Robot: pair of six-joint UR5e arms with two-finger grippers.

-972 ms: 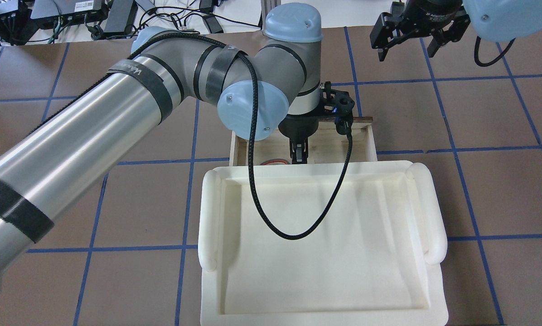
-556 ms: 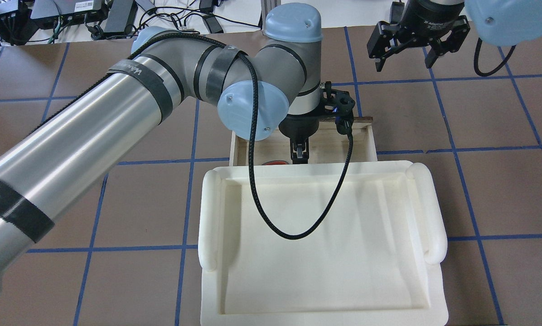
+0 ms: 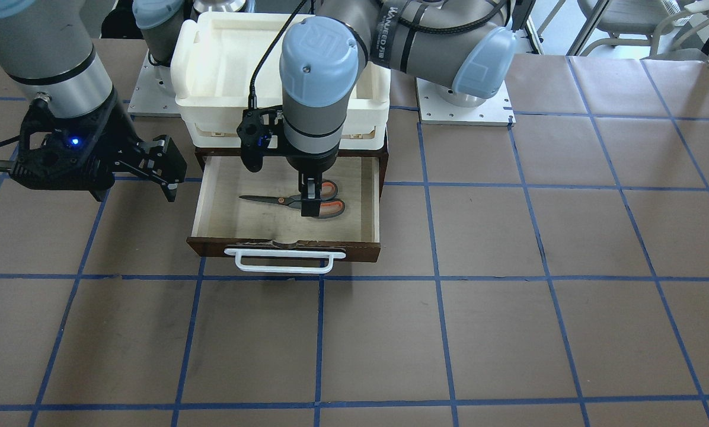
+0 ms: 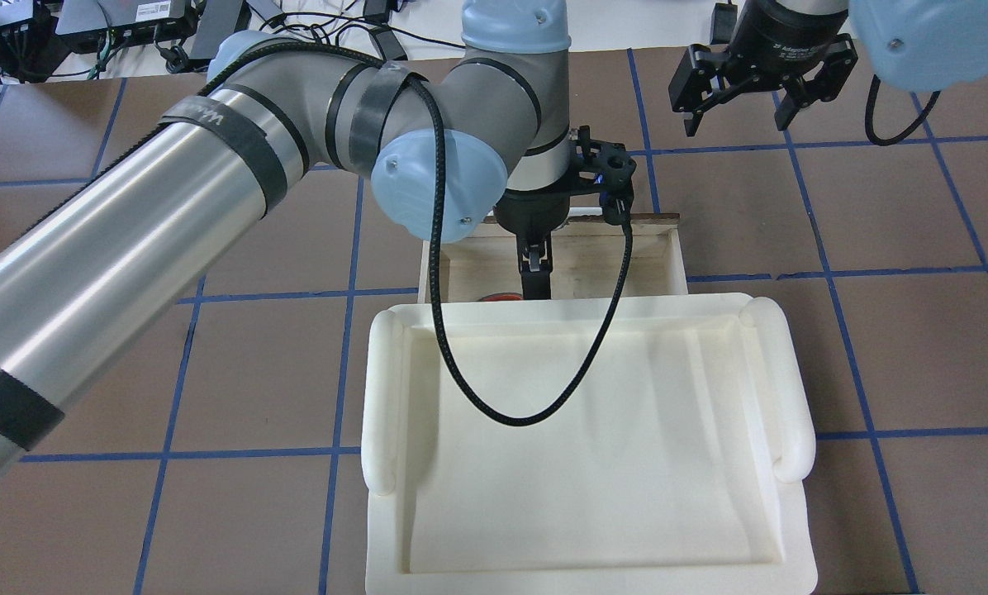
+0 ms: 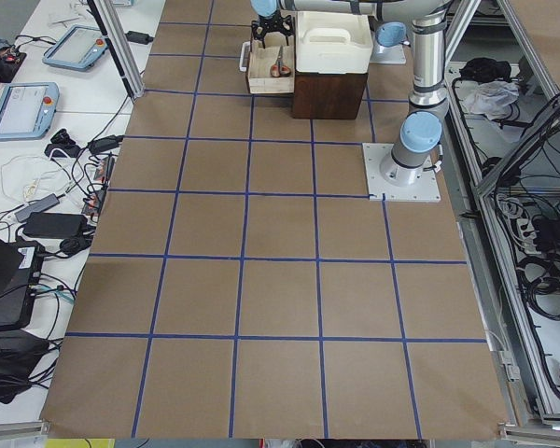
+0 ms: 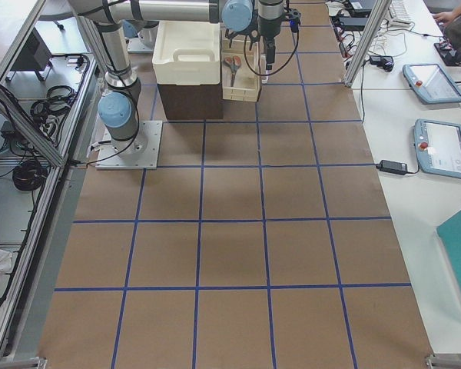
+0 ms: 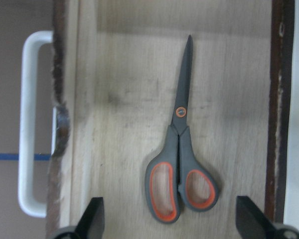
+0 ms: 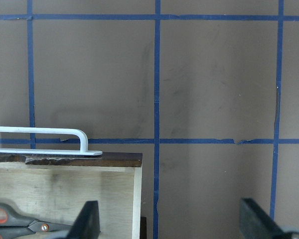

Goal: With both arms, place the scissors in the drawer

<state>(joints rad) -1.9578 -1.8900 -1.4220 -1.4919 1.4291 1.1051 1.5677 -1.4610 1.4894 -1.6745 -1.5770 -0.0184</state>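
**Jaws of left gripper wide open, scissors free below**

Both its jaws stand far apart and hold nothing. The scissors lie flat on the floor of the drawer, below the gap. Their long axis runs across the line between the jaws, handles nearest. The right gripper is also open and empty, off to the drawer's side, so the left arm is nearer.

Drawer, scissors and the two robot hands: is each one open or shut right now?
Drawer: pulled open.
Scissors: blades shut, lying flat on the drawer floor.
Left gripper: open, holding nothing, above the scissors' handles.
Right gripper: open, holding nothing, over the table beside the drawer.
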